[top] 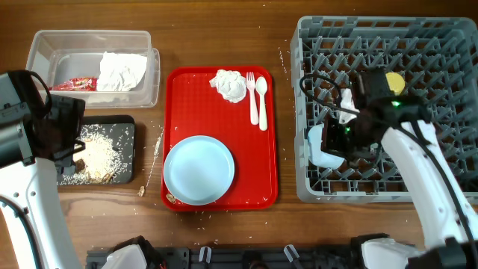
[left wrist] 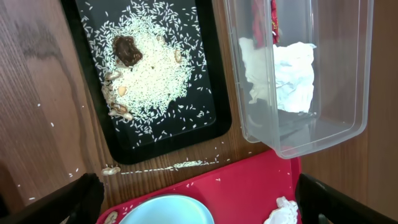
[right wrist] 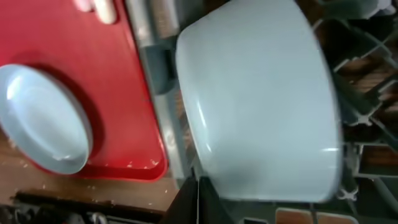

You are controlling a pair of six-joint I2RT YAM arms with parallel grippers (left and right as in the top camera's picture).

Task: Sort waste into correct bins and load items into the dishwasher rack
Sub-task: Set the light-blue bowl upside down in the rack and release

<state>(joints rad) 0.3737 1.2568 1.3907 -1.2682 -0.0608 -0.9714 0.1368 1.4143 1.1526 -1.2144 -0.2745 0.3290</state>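
Observation:
My right gripper point(top: 337, 143) is shut on the rim of the mint-green bowl point(top: 323, 153), holding it tilted at the left side of the grey dishwasher rack point(top: 441, 52). The bowl point(right wrist: 261, 99) fills the right wrist view, with my fingers point(right wrist: 198, 199) pinched on its edge. A yellow cup point(top: 393, 81) sits in the rack. My left gripper point(left wrist: 199, 210) is open and empty, over the black tray point(top: 123, 123). Rice point(top: 101, 153) and a brown scrap point(left wrist: 126, 50) lie in the black tray. The clear tub point(top: 45, 45) holds a napkin point(top: 122, 71) and a red wrapper point(top: 75, 84). No saucer shows.
The flat red tray point(top: 261, 164) holds the plate, a crumpled napkin point(top: 229, 84), a white fork point(top: 252, 97) and spoon point(top: 261, 101). A small scrap point(top: 140, 191) and rice crumbs lie on the wood between the black tray and the red tray.

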